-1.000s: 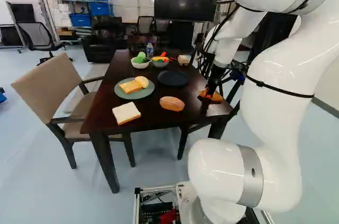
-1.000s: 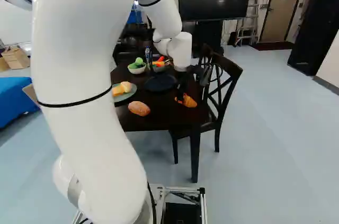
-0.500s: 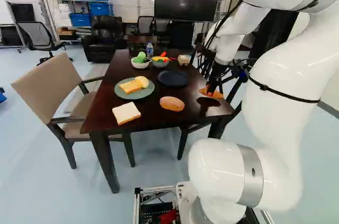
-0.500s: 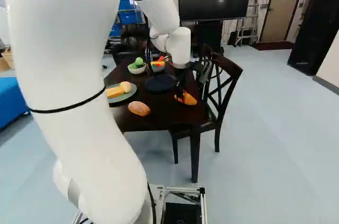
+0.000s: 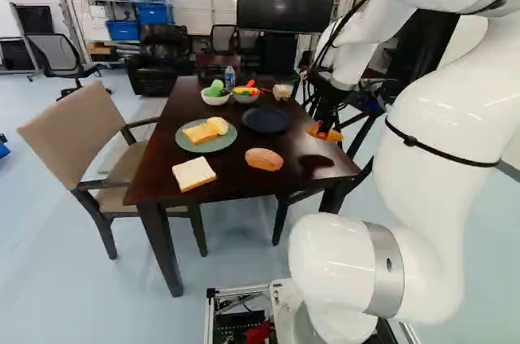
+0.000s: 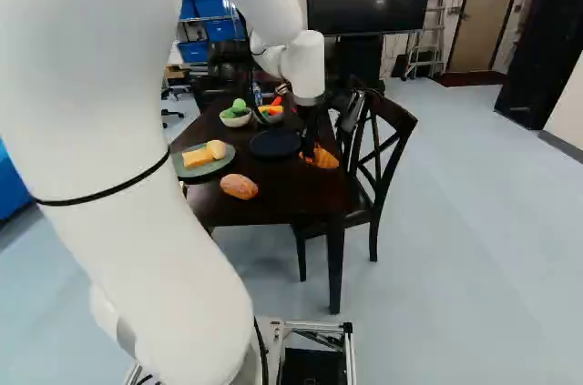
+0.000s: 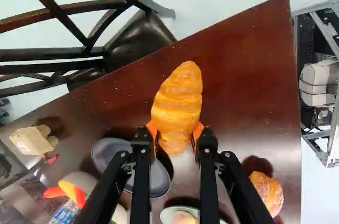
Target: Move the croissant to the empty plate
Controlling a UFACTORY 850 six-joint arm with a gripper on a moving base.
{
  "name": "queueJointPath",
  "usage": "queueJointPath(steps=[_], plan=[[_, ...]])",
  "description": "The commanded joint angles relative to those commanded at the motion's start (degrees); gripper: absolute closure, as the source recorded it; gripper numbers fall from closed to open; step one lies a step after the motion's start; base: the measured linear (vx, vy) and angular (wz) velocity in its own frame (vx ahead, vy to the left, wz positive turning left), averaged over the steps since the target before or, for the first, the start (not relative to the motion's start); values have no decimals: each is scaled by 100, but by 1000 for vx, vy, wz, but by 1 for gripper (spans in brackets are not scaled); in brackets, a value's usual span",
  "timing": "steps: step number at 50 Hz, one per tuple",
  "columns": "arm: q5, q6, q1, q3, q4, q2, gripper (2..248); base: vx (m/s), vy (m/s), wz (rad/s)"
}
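**Croissant (image 7: 177, 102) held in the gripper (image 5: 325, 129), off the dark plate (image 5: 266, 120)**

Gripper state: closed on the croissant. From my station, the wrist view shows both orange pads (image 7: 197, 130) pressed against it from opposite sides, near one end; the longer part extends ahead of the fingertips.

Croissant position: above the table (image 5: 244, 185), over the side nearest the cross-backed chair (image 6: 386, 116). Its shadow falls on the wood apart from it, so I log it as raised. In the left base view it sits to the right of the dark plate, near it but not over it. The wrist view has the dark plate partly hidden behind one finger.

Other items on the table, left base view: sugared roll (image 5: 264, 159) nearer the base than the dark plate; white bread slice (image 5: 193, 173) to its left. Green plate (image 5: 213, 146) beside the dark plate, bearing toast (image 5: 198, 132) and a small round bun (image 5: 218, 124). Farther back, a white bowl (image 5: 215, 101) of green items, a second bowl (image 5: 245, 99) with coloured pieces, a bottle (image 5: 230, 77) behind them, and a beige carton (image 5: 282, 92) at the right.
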Motion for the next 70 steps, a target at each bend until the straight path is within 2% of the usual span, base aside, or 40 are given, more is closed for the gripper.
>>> queueJointPath(steps=[24, 38, 53, 70], plan=[[-457, 0, 420, -453, 0, -18, 161, 0, 0, 0], [-624, 0, 605, -836, 16, -354, 161, 0, 0, 0], [-624, 0, 770, -1263, 58, -716, 161, 0, 0, 0], [-630, 0, 1055, -1649, 58, -1032, 161, 0, 0, 0]])
